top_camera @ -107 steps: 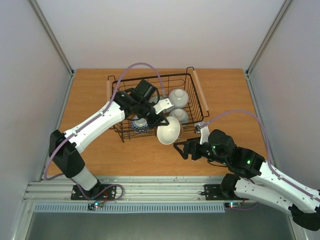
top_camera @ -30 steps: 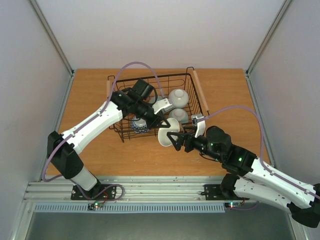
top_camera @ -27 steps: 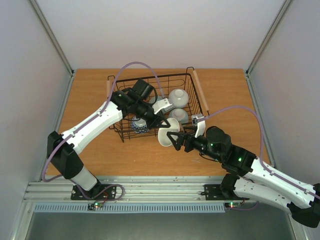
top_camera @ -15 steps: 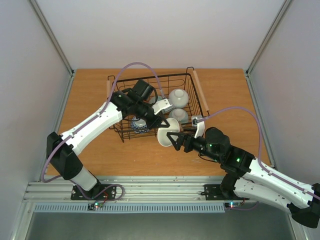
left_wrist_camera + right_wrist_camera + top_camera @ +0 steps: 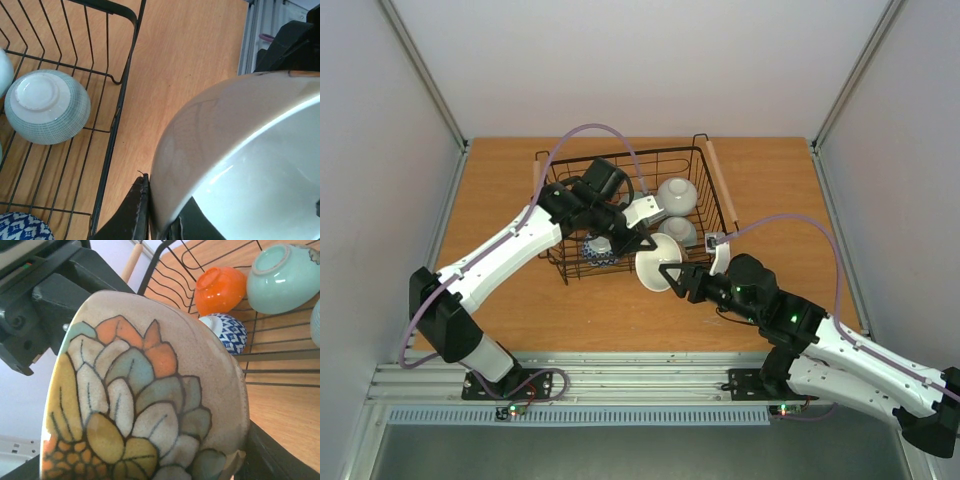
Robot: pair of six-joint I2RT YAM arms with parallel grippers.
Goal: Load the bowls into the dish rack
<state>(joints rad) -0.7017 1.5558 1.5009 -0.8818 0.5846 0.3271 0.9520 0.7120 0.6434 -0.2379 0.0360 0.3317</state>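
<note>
The worktop [image 5: 750,180] carries the dish rack [image 5: 660,162] in the upper middle of the overhead view, with both arms meeting at its near right corner. There the cream bowl [image 5: 658,262] hangs tilted on edge, outside the rack and above bare wood. The left gripper [image 5: 159,220] is pinched tight on its rim. The right gripper [image 5: 678,281] has closed on the bowl, gripping its painted outer side.

Inside the rack lie an orange bowl [image 5: 220,290], a mint bowl [image 5: 285,277] and a blue-and-white bowl [image 5: 226,333], all upside down.

The step in hand looks like a pass of the cream bowl from left to right. The next move likely calls for the left gripper to let go, then a lift over the near wire wall into a free spot.
</note>
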